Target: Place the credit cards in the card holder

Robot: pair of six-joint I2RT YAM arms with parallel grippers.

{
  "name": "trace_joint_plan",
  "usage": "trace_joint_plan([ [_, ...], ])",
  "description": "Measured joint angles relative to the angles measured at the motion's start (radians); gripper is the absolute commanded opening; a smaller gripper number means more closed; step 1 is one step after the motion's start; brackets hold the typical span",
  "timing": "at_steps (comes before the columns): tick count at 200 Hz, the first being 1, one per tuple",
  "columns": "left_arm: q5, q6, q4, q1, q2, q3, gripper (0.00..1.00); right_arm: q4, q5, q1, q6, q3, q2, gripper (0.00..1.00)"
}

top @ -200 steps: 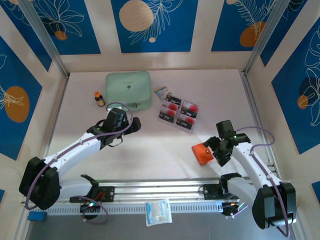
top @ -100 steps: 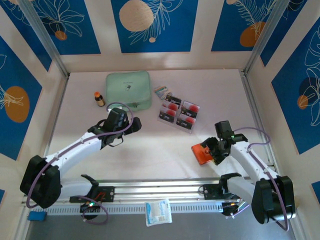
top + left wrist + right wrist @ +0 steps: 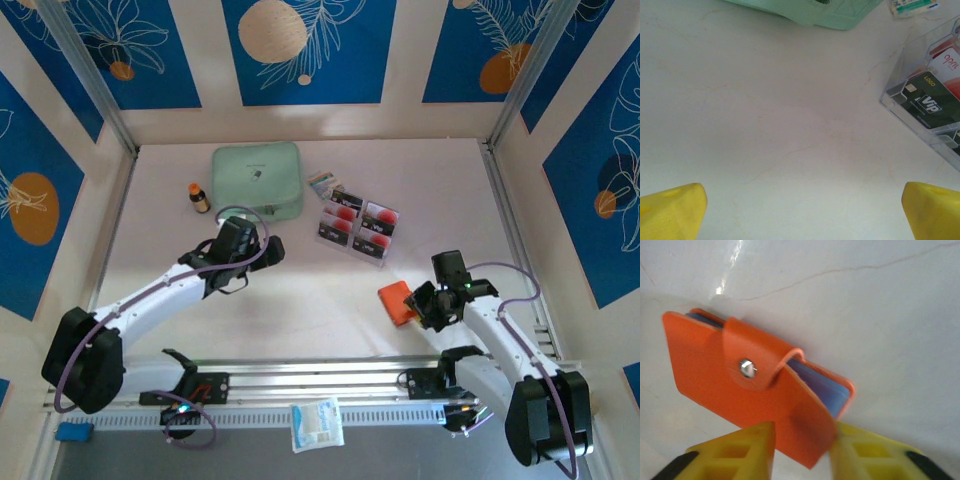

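Card holder (image 3: pixel 735 380), orange-red and folded with its snap tab fastened, sits between the yellow fingers (image 3: pixel 740 452) of the right claw (image 3: pixel 802 447). That claw pinches the holder's nearest corner from both sides. Greyish-blue sleeves peek out of the holder's open edge, ahead of the claw and to its right. In the overhead view the card holder juts out to the left of the right claw, above the pale tabletop (image 3: pixel 300 310). I cannot tell whether it rests on the surface or is raised off it.

The credit cards (image 3: pixel 358 227) lie well ahead of the right claw and to its left, apart from it. The four are set two by two in a clear tray (image 3: pixel 890 97). They are also ahead of the left claw (image 3: pixel 258 247) and to its right. In the left wrist view the closest one shows a dark face with pale lettering, and a red-marked one lies beyond it.

The left claw is spread wide with nothing between its fingers, only bare tabletop below. A mint-green pouch (image 3: pixel 257 180) lies straight ahead of it. A small brown bottle (image 3: pixel 200 197) stands left of the pouch. A striped packet (image 3: pixel 322 182) lies between the pouch and the tray.
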Motion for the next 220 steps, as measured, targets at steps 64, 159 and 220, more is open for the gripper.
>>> trace_joint_plan([
  [64, 0.000, -0.004, 0.000, -0.010, 0.002, 0.010, 1.00, 0.012, -0.030, -0.001, -0.045, -0.010, -0.029, 0.00],
  [159, 0.001, -0.026, -0.001, -0.010, -0.011, 0.010, 1.00, 0.014, -0.093, -0.002, -0.107, -0.011, -0.138, 0.08],
  [220, 0.008, -0.026, -0.001, -0.012, 0.000, 0.015, 1.00, 0.024, -0.100, -0.030, -0.119, -0.049, -0.136, 0.55],
])
